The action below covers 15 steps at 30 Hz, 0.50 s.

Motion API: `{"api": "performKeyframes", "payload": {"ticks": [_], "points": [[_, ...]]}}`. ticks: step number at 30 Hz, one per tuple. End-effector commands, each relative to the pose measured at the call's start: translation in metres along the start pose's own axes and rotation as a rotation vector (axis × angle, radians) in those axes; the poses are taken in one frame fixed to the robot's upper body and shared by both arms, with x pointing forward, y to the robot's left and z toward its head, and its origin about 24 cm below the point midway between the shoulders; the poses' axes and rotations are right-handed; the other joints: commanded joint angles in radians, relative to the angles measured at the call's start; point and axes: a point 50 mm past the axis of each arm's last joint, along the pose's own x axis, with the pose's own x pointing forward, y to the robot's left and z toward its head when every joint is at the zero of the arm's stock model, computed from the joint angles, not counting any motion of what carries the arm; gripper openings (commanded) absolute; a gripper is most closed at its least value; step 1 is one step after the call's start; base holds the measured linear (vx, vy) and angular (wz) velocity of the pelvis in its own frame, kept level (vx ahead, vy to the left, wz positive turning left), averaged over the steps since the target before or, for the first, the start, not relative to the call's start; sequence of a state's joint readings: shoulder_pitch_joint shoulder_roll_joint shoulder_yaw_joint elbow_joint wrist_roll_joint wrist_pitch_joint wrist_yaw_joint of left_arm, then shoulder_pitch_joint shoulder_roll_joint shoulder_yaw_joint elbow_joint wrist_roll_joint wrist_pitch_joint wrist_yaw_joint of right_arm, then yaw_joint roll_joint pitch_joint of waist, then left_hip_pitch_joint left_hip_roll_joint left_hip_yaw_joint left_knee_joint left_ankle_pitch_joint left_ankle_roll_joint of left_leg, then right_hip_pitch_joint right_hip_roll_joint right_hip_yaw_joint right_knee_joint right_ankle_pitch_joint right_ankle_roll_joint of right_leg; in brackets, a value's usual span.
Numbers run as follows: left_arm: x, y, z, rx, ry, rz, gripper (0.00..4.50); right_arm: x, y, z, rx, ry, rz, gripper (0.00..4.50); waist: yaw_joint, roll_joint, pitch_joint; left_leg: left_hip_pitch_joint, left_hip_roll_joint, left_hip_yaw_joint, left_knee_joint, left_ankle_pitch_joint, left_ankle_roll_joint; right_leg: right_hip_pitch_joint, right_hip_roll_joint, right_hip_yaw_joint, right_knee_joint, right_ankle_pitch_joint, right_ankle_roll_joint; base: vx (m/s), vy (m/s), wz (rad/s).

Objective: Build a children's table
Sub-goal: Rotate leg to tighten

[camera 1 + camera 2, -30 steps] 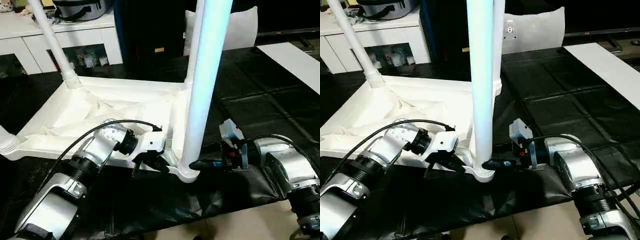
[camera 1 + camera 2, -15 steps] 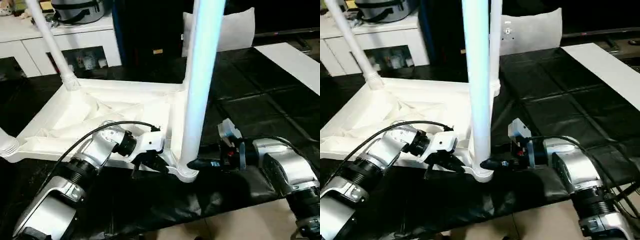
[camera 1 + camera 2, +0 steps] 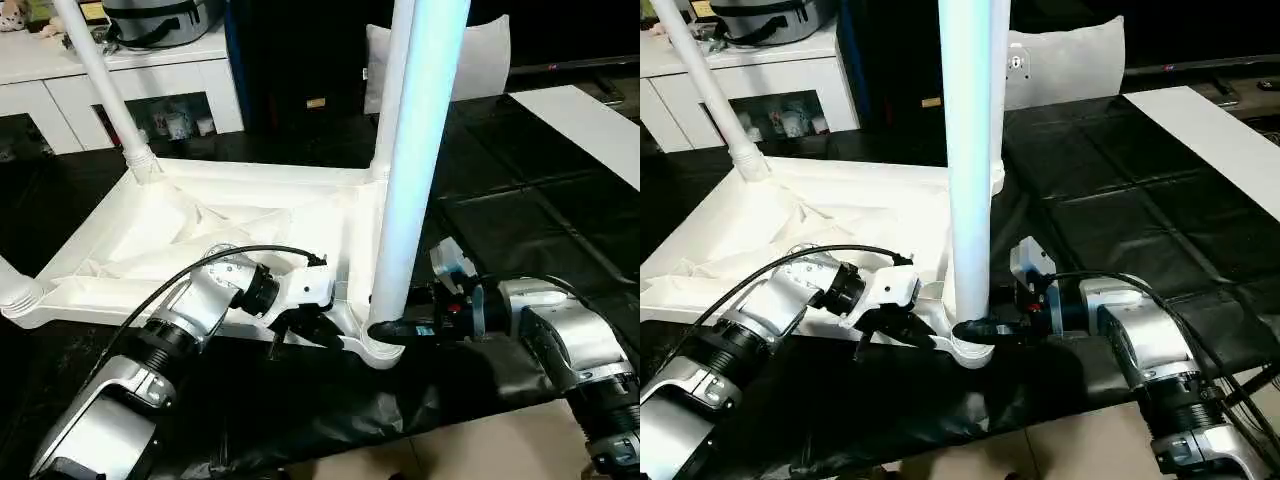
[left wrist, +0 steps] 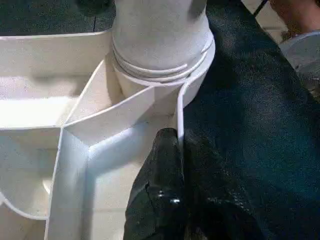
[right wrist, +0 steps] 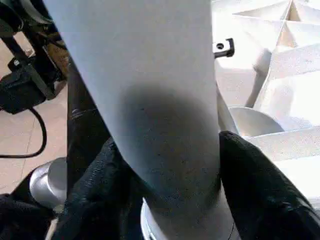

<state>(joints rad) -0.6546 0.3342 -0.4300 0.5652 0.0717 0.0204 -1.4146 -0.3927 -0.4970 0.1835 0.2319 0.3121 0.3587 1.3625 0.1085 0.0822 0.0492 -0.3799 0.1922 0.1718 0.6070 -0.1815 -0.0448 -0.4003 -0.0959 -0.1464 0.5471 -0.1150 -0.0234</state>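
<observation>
The near leg [image 3: 969, 200] is clasped at its base by the right gripper [image 3: 985, 330] for seating in its socket, while the tabletop [image 3: 200, 225] rim is pinched by the clenched left gripper [image 3: 300, 325] to steady it.

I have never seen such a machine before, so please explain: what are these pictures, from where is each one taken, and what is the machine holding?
This is a humanoid robot with two silver arms, building a children's table. Two pictures come from cameras in its head, looking down over its arms. The other two come from a camera on each wrist, looking along that hand's black fingers.

The white table top lies upside down on a black-covered work surface, its ribbed underside showing. White legs stand up from its corner sockets. The right hand has its two fingers around the base of the nearest leg, one on each side, just above the socket. The left hand is shut on the thin edge wall of the table top beside that socket, apparently steadying it. A white cabinet stands behind.
</observation>
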Motion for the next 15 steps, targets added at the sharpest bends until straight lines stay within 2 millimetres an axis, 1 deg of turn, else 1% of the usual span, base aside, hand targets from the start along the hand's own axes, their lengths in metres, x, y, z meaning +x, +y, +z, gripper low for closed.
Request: {"api": "performKeyframes", "payload": {"ticks": [1, 3, 6, 7, 8, 9, 10, 11, 12, 13, 14, 15], "points": [[0.000, 0.000, 0.008, 0.041, -0.013, -0.020, 0.00, -0.001, 0.003, 0.001, -0.009, 0.012, 0.018, 2.27, -0.009, -0.013, -0.078, 0.023, 0.045, -0.014, -0.073, -0.266, 0.065, 0.050, -0.064, 0.050, -0.067, -0.446, -0.114, 0.000, 0.000, 0.00], [0.000, -0.001, 0.007, 0.040, -0.013, -0.018, 0.00, 0.000, 0.003, 0.000, -0.004, 0.013, 0.020, 2.13, -0.008, -0.013, -0.078, 0.023, 0.045, -0.014, -0.072, -0.265, 0.066, 0.051, -0.065, 0.049, -0.068, -0.453, -0.113, 0.000, 0.000, 0.00], [-0.001, 0.001, 0.007, 0.022, -0.016, 0.000, 0.00, 0.002, 0.003, 0.000, 0.009, 0.005, 0.013, 2.08, -0.009, -0.012, -0.077, 0.023, 0.045, -0.015, -0.073, -0.268, 0.065, 0.050, -0.064, 0.049, -0.068, -0.452, -0.112, 0.000, 0.000, 0.00], [-0.001, 0.001, 0.007, 0.020, -0.016, 0.003, 0.00, 0.003, 0.003, 0.000, 0.011, 0.003, 0.012, 2.07, -0.009, -0.014, -0.076, 0.023, 0.045, -0.015, -0.073, -0.271, 0.065, 0.050, -0.064, 0.048, -0.068, -0.455, -0.112, 0.000, 0.000, 0.00], [-0.001, 0.004, 0.007, -0.010, -0.018, 0.042, 0.00, 0.007, 0.002, -0.001, 0.026, -0.012, -0.027, 2.07, -0.009, -0.015, -0.076, 0.024, 0.045, -0.014, -0.073, -0.275, 0.063, 0.049, -0.064, 0.048, -0.069, -0.464, -0.110, 0.000, 0.000, 0.00], [0.000, 0.005, 0.007, -0.019, -0.020, 0.057, 0.00, 0.008, 0.000, -0.001, 0.028, -0.010, -0.052, 2.07, -0.009, -0.014, -0.075, 0.024, 0.044, -0.015, -0.073, -0.276, 0.060, 0.049, -0.065, 0.048, -0.071, -0.477, -0.107, 0.000, 0.000, 0.00], [0.000, 0.009, 0.008, -0.048, -0.025, 0.103, 0.00, 0.012, -0.004, -0.004, 0.040, -0.002, -0.132, 2.06, -0.013, -0.015, -0.073, 0.023, 0.043, -0.015, -0.074, -0.280, 0.057, 0.049, -0.065, 0.047, -0.072, -0.486, -0.104, 0.000, 0.000, 0.00], [0.001, 0.012, 0.009, -0.074, -0.031, 0.141, 0.00, 0.015, -0.007, -0.005, 0.044, 0.000, -0.193, 2.06, -0.018, -0.015, -0.071, 0.025, 0.040, -0.017, -0.074, -0.293, 0.045, 0.048, -0.064, 0.043, -0.076, -0.511, -0.096, 0.000, 0.000, 0.00], [0.001, 0.014, 0.011, -0.096, -0.041, 0.175, 0.00, 0.018, -0.011, -0.006, 0.051, -0.007, -0.246, 2.06, -0.028, -0.015, -0.068, 0.027, 0.036, -0.017, -0.073, -0.315, 0.035, 0.046, -0.064, 0.038, -0.082, -0.550, -0.082, 0.000, 0.000, 0.00], [0.002, 0.016, 0.012, -0.110, -0.048, 0.195, 0.00, 0.019, -0.012, -0.006, 0.056, -0.013, -0.274, 2.05, -0.033, -0.016, -0.065, 0.029, 0.033, -0.018, -0.072, -0.328, 0.030, 0.047, -0.063, 0.033, -0.087, -0.573, -0.072, 0.000, 0.000, 0.00], [0.004, 0.019, 0.015, -0.143, -0.066, 0.235, 0.00, 0.023, -0.018, -0.006, 0.078, -0.027, -0.348, 2.04, -0.046, -0.015, -0.062, 0.032, 0.029, -0.019, -0.070, -0.355, 0.026, 0.045, -0.063, 0.026, -0.097, -0.624, -0.049, 0.000, 0.000, 0.00], [0.005, 0.021, 0.016, -0.159, -0.074, 0.252, 0.00, 0.025, -0.020, -0.006, 0.090, -0.031, -0.381, 2.03, -0.060, -0.014, -0.059, 0.036, 0.026, -0.022, -0.067, -0.385, 0.019, 0.044, -0.060, 0.013, -0.107, -0.657, -0.026, 0.000, 0.000, 0.00]]}}
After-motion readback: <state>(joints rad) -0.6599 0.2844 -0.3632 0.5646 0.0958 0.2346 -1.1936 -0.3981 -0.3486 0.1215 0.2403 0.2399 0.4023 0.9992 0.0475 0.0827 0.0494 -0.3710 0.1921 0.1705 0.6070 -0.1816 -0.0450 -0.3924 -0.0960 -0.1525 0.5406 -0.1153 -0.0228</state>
